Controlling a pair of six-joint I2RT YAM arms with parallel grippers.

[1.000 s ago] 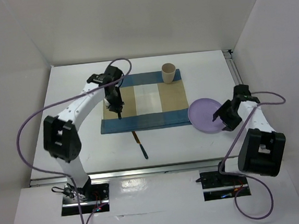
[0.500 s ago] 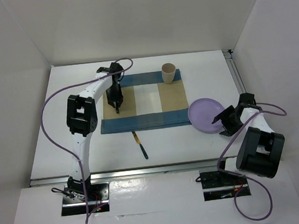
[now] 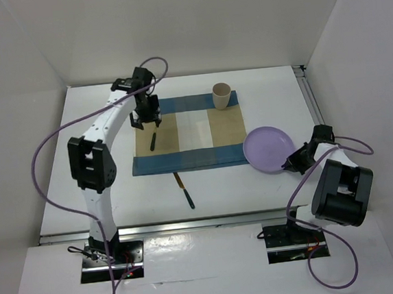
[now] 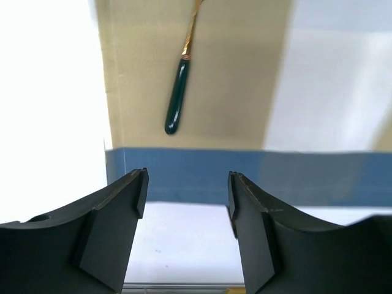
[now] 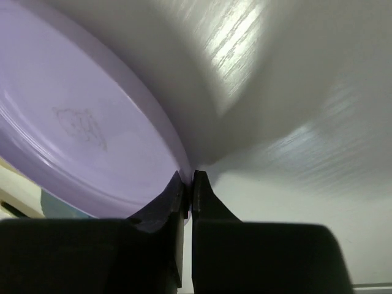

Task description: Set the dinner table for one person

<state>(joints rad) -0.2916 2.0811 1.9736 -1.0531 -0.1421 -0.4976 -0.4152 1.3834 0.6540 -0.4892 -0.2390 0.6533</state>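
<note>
On the white dinner table point(image 3: 97, 197) lies a blue-and-tan striped placemat point(image 3: 190, 142). A green-handled utensil point(image 3: 153, 142) rests on its left tan stripe. My left gripper point(image 3: 145, 114) hovers just behind the utensil, open and empty. The left wrist view shows the utensil point(image 4: 174, 101) ahead of the spread left gripper point(image 4: 187, 196). At the right, my right gripper point(image 3: 295, 160) is shut on the near right rim of the purple plate point(image 3: 269, 149). In the right wrist view the rim of the plate point(image 5: 79, 122) sits pinched in the right gripper point(image 5: 188, 184).
A beige cup point(image 3: 221, 95) stands on the placemat's far right corner. A second utensil point(image 3: 184, 191) with a dark handle lies on the table just in front of the placemat. A metal rail point(image 3: 310, 96) runs along the table's right edge.
The left gripper opened, left the green-handled utensil on the placemat and drew back toward the far side. The right gripper closed on the plate's rim, and the plate shifted slightly left.
</note>
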